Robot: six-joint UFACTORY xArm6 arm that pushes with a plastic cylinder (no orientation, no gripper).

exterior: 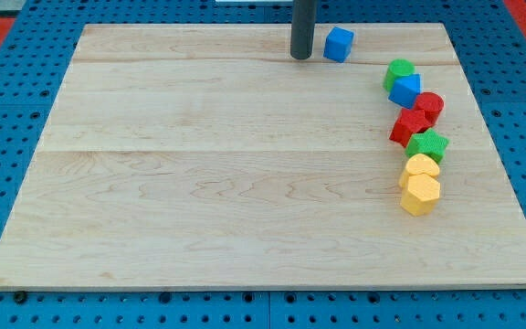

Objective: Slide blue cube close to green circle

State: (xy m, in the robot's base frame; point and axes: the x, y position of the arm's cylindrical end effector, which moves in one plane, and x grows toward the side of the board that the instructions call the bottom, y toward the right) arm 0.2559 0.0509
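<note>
The blue cube sits near the top edge of the wooden board, right of centre. My tip stands just to its left, a small gap apart. The green circle lies to the lower right of the cube, at the top of a cluster on the view's right.
Below the green circle a column of blocks runs down the right side: a second blue block, a red circle, a red block, a green star-like block, and two yellow blocks. The board's top edge is close behind the cube.
</note>
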